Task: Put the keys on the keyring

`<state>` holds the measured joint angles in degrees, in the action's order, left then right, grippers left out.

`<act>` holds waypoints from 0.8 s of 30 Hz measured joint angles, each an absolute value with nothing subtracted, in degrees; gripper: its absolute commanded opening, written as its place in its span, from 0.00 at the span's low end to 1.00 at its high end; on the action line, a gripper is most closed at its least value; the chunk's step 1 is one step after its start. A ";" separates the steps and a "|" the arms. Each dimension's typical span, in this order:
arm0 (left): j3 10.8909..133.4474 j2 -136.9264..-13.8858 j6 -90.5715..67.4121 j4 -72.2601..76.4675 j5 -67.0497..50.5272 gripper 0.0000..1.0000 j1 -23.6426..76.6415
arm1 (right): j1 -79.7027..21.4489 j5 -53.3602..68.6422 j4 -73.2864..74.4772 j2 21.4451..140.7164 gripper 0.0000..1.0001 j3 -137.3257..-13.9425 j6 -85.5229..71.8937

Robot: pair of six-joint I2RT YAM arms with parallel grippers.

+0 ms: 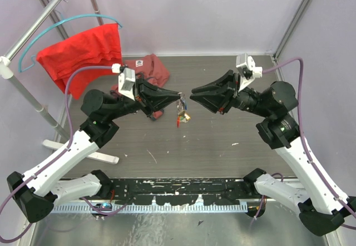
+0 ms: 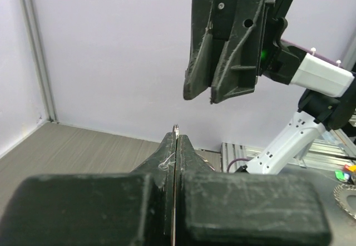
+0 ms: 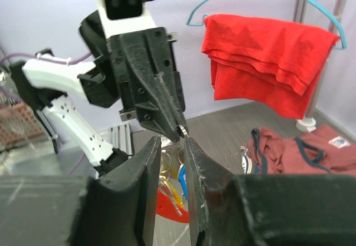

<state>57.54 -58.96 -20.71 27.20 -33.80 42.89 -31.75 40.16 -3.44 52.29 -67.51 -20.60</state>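
Note:
My left gripper (image 1: 180, 96) is shut on the thin silvery keyring (image 3: 182, 130) and holds it above the middle of the table. Only the ring's edge (image 2: 176, 128) pokes out between the fingers in the left wrist view. Keys (image 1: 183, 112) hang from the ring: a blue-headed one (image 3: 182, 176) and a yellow one (image 3: 171, 186), with the red tag (image 3: 166, 206) below them. My right gripper (image 1: 192, 95) faces the left one from the right. Its jaws stand a little apart, the gripper (image 3: 172, 143) just short of the ring, with nothing between the fingers.
A red cloth (image 1: 83, 51) hangs on a teal hanger (image 1: 67, 20) from the rack at the back left. A maroon garment (image 1: 149, 68) lies on the table behind the left gripper. The rack's white foot (image 1: 83, 151) lies beside the left arm.

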 measured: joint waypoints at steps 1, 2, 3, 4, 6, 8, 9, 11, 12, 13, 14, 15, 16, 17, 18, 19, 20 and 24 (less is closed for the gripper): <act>57.54 -58.96 -21.12 27.40 -34.46 0.00 42.89 | -31.75 41.45 -2.59 51.99 0.33 -68.16 -18.52; 57.56 -59.00 -21.41 27.75 -35.05 0.00 42.89 | -31.75 42.78 -1.85 51.83 0.35 -68.73 -16.53; 57.60 -59.07 -21.76 28.10 -35.62 0.00 42.89 | -31.77 43.99 -0.93 51.75 0.36 -69.28 -14.79; 57.71 -59.16 -22.15 28.40 -36.21 0.00 42.89 | -31.77 44.97 -0.23 51.79 0.36 -69.65 -13.37; 58.24 -59.55 -22.92 29.19 -37.58 0.00 42.89 | -31.77 47.05 1.61 52.18 0.36 -70.61 -10.59; 58.70 -59.94 -23.70 29.95 -38.83 0.00 42.89 | -31.77 48.40 2.68 52.90 0.36 -71.16 -8.97; 58.98 -60.16 -24.14 30.33 -39.42 0.00 42.89 | -31.77 48.97 3.14 53.28 0.36 -71.26 -8.29; 59.51 -60.58 -24.71 31.07 -40.45 0.00 42.89 | -31.77 49.93 3.99 53.95 0.35 -71.26 -7.38; 59.66 -60.71 -24.97 31.44 -40.82 0.00 42.89 | -31.77 50.35 4.36 54.24 0.35 -71.26 -7.18; 59.77 -60.82 -25.21 31.62 -41.21 0.00 42.89 | -31.77 50.68 4.60 54.46 0.35 -71.26 -7.07; 59.92 -60.97 -25.50 31.90 -41.63 0.00 42.89 | -31.77 50.96 4.82 54.72 0.34 -71.26 -6.98; 60.01 -61.10 -25.67 32.10 -41.87 0.00 42.89 | -31.77 51.22 4.91 54.92 0.34 -71.26 -6.96; 60.03 -61.21 -25.80 32.32 -42.09 0.00 42.89 | -31.77 51.53 4.86 55.05 0.34 -71.26 -6.96; 60.03 -61.30 -25.89 32.36 -42.37 0.00 42.89 | -31.77 51.72 4.86 55.13 0.34 -71.26 -6.98; 60.03 -61.45 -26.04 32.40 -42.68 0.00 42.89 | -31.77 51.99 4.78 55.13 0.34 -71.26 -7.07; 60.03 -61.58 -26.17 32.47 -42.92 0.00 42.89 | -31.77 52.23 4.58 55.13 0.34 -71.26 -7.29; 60.03 -61.69 -26.24 32.51 -43.05 0.00 42.89 | -31.77 52.53 4.10 55.13 0.33 -71.26 -7.53; 60.03 -62.02 -26.39 32.73 -43.24 0.00 42.89 | -31.77 53.12 2.55 55.13 0.30 -71.24 -8.38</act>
<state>60.03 -62.02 -26.39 32.73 -43.24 42.89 -31.77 53.12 2.55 55.13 -71.24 -8.38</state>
